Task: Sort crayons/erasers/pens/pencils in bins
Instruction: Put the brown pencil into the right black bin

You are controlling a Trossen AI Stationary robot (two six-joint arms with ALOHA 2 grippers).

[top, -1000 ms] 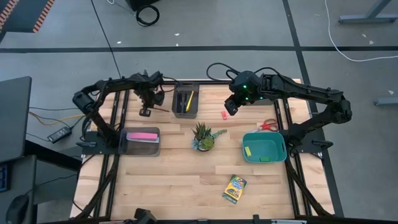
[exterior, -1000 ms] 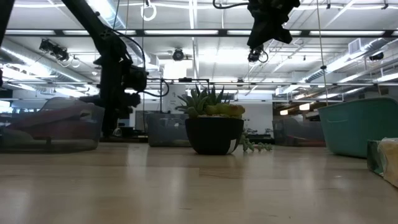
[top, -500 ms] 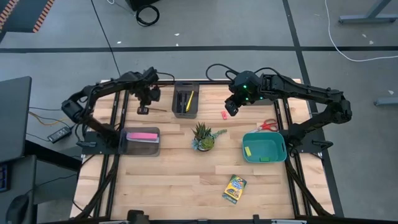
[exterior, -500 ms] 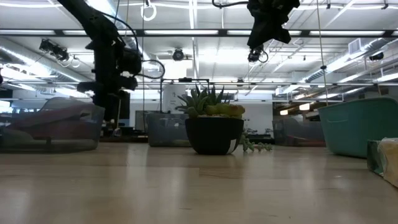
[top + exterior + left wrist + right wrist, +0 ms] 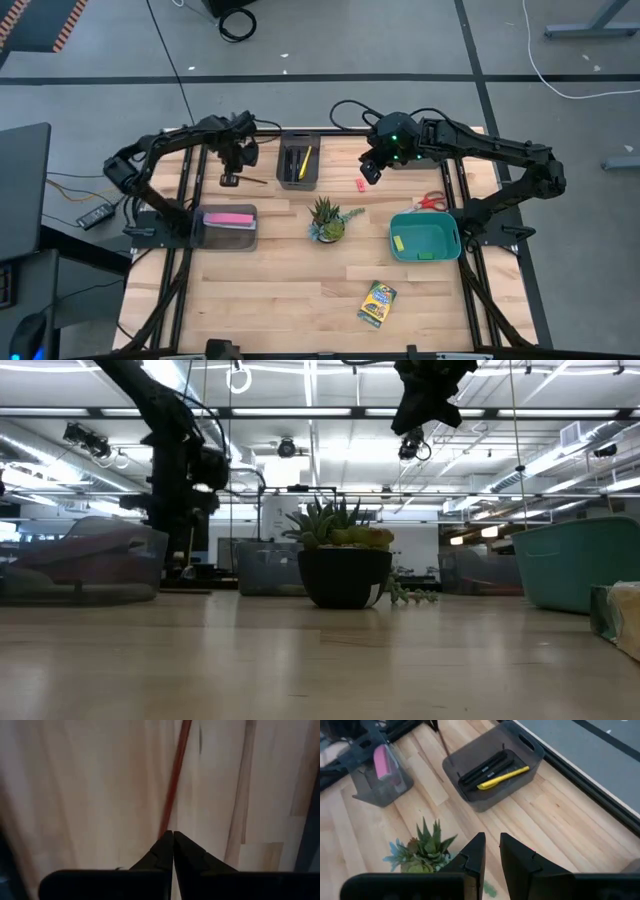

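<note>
A: The thin red pencil [image 5: 256, 180] lies flat on the tabletop [image 5: 300, 290], just beside the dark grey bin [image 5: 298, 163] that holds the pens [image 5: 492, 770]. Is it gripped?

B: Not that I can see. The left gripper [image 5: 231, 178] was lower over it a second ago; now it stands a little higher, with its fingers [image 5: 165, 851] pressed together, tips touching. In the left wrist view the pencil [image 5: 174, 785] runs away from the tips on the wood, not between them.

A: So that try, if it was one, came up empty?

B: I judge so. The pencil is still to be sorted, and the fingers must spread before another go.

A: And the other arm?

B: The right gripper [image 5: 371, 172] hangs high near the back of the tabletop, hardly moved, fingers [image 5: 476, 854] narrowly apart and holding nothing.

A: What does each view add?

B: The high view shows the crayon box [image 5: 377, 304] near the front edge, the teal bin [image 5: 425, 237] with a yellow eraser [image 5: 398, 242], and the small red eraser [image 5: 360, 185] loose. The right wrist view gives the pens' colours: black ones and a yellow one. The low view shows mostly the potted plant [image 5: 344, 565] and how high both arms hang.
</note>
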